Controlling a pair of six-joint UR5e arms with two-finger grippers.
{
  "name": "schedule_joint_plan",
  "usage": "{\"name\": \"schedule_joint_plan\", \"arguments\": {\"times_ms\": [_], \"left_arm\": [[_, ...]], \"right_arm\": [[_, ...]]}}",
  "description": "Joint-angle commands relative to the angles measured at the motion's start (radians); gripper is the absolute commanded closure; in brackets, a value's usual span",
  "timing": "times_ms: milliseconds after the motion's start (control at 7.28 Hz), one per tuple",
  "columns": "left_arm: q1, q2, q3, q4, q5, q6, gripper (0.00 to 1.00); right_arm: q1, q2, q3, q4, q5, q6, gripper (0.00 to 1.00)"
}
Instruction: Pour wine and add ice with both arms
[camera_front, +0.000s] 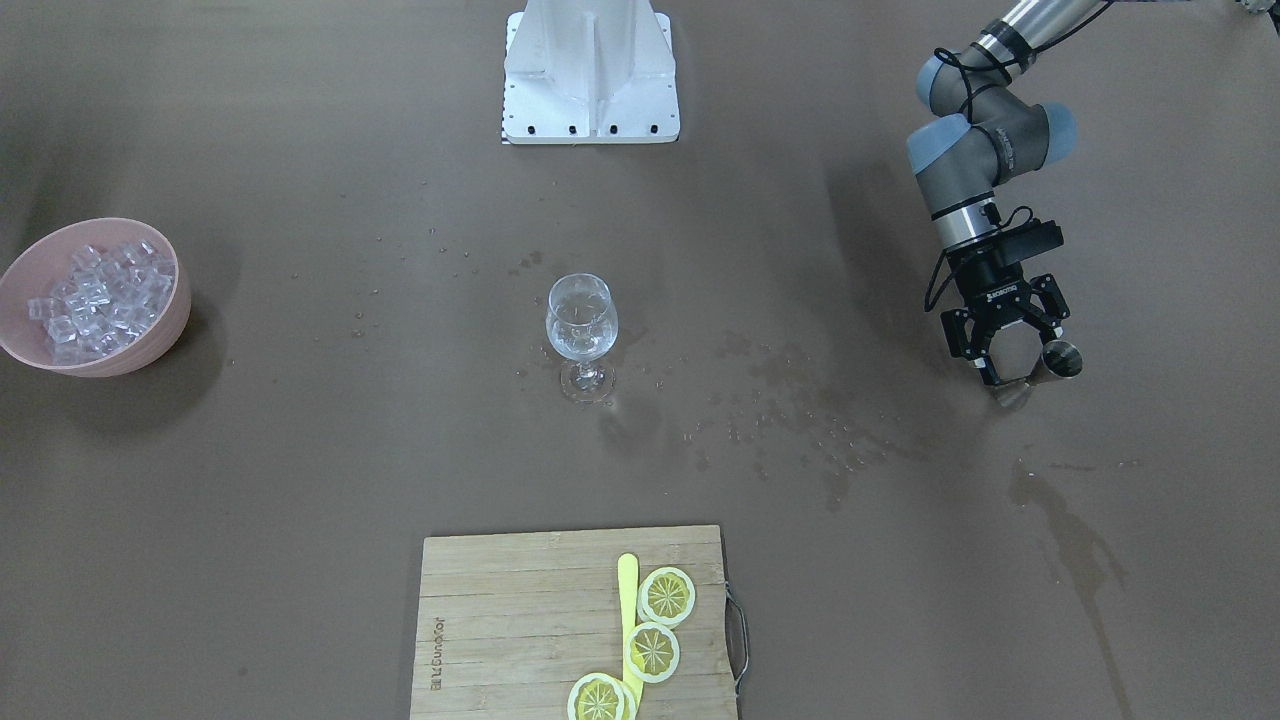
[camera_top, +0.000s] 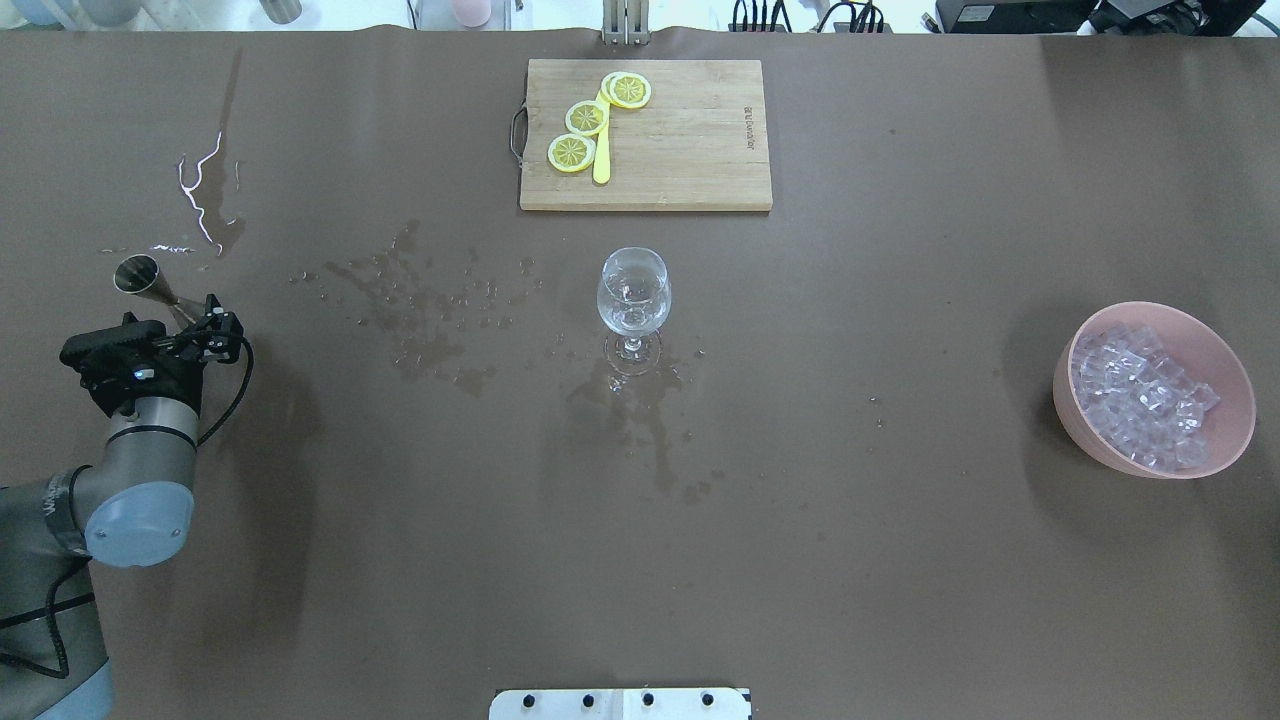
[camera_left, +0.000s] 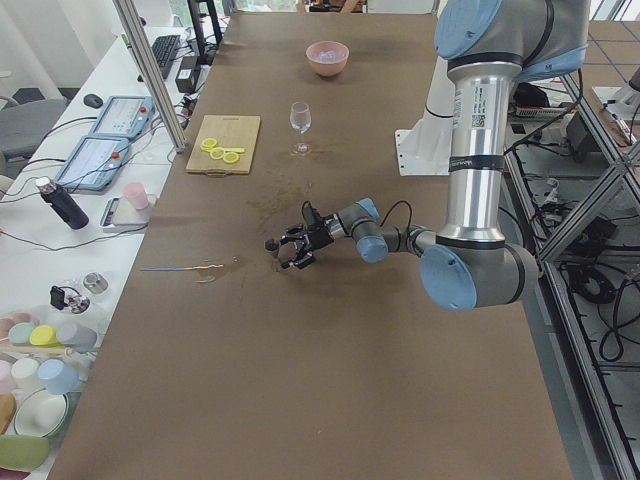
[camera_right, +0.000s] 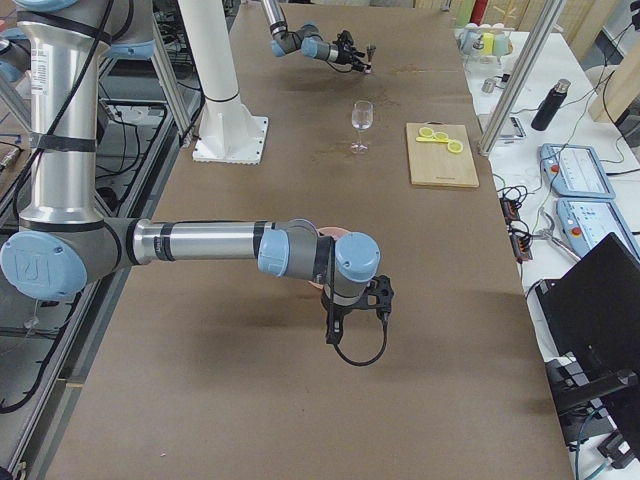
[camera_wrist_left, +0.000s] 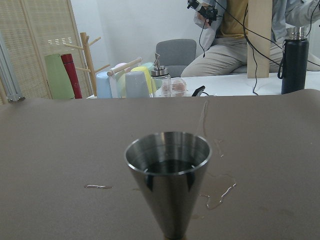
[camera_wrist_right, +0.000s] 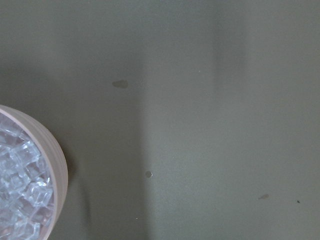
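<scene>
Two silver-grey jointed robot arms with pale blue joint caps.
The left arm (camera_front: 985, 140) carries looped black cables, a polished metal wrist ring and a black two-finger gripper (camera_front: 1008, 345) with small white lettering. The right arm (camera_right: 200, 242) has a printed label band, a blue-capped elbow and a black cable loop.

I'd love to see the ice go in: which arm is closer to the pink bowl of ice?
The right arm: it reaches just beside the pink bowl. The left gripper is at the table's far opposite end, around a metal jigger.
</scene>
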Motion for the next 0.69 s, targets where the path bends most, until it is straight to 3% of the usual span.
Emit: {"name": "schedule_joint_plan", "arguments": {"times_ms": [0,275,549], "left_arm": [[-0.017,-0.003,0.004,0.002,0.002,0.001,0.05],[-0.036,-0.009,0.027,0.003,0.002,0.002,0.05],[-0.040,-0.048,0.056,0.003,0.002,0.002,0.13]], "right_arm": [[0.000,0.000,-0.002,0.000,0.000,0.000,0.00],[0.000,0.000,-0.002,0.000,0.000,0.000,0.00],[0.001,0.000,-0.002,0.000,0.000,0.000,0.00]]}}
